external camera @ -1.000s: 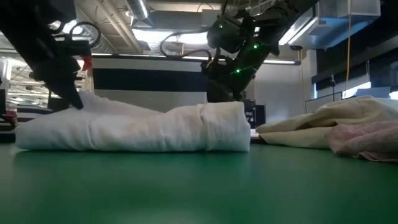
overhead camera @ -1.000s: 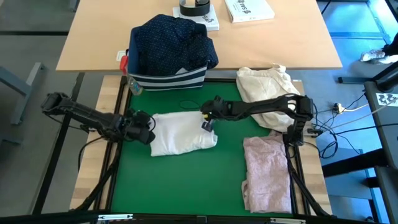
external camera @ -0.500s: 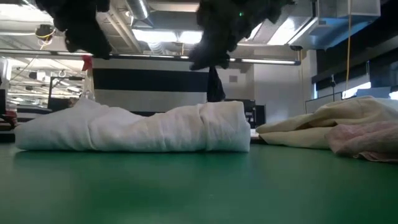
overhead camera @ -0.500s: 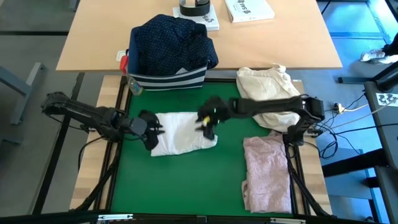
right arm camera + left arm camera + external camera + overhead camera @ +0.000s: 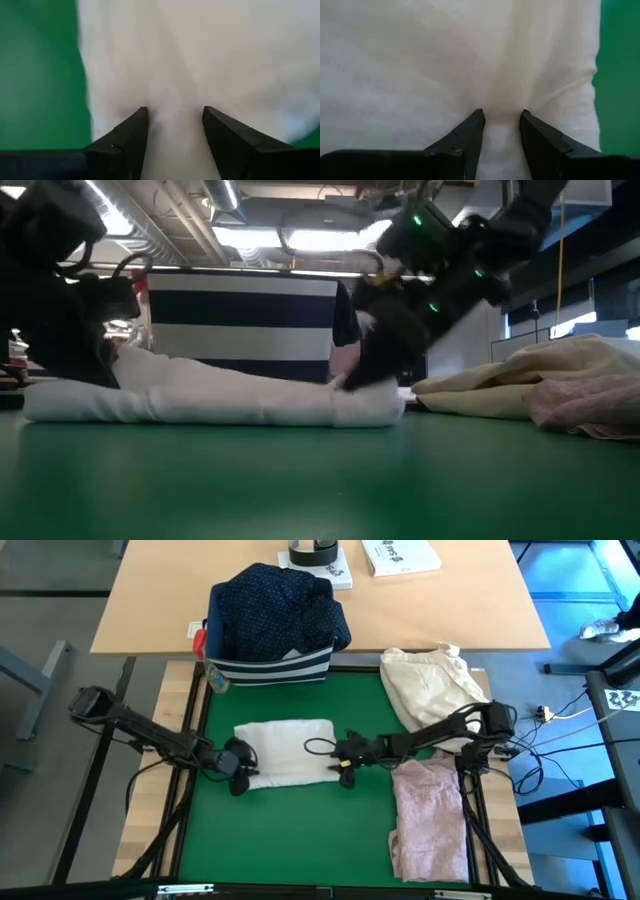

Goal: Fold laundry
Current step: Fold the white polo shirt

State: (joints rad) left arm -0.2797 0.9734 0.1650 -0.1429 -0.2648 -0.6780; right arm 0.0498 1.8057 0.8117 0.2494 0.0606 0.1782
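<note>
A folded white shirt lies flat on the green mat. My left gripper stands at the shirt's left end, near its front edge. My right gripper stands at the right end. In both wrist views the fingers are apart, with white cloth filling the picture and creases running to the fingertips. A pale pink top lies flat at the mat's right side. A navy white-dotted shirt is heaped in the striped bin. The jeans are out of view. My left gripper sets its two spread fingertips on the top of the shirt's left end, slanting down from the table's left. The cloth puckers between the tips and stays on the mat. My right gripper sets its spread fingertips on the shirt's right end, slanting down from the table's right. In the low view that end is pressed low under it.
The navy striped bin stands at the mat's far edge. A cream-beige bundle lies at the far right. Books and a tape roll sit on the wooden table behind. Bare mat shows near the front edge.
Both grippers rose off the shirt, then came down again toward the table's near edge and tipped more steeply downward, landing on the shirt's two ends. The shirt's right end, plump before, now lies flatter.
</note>
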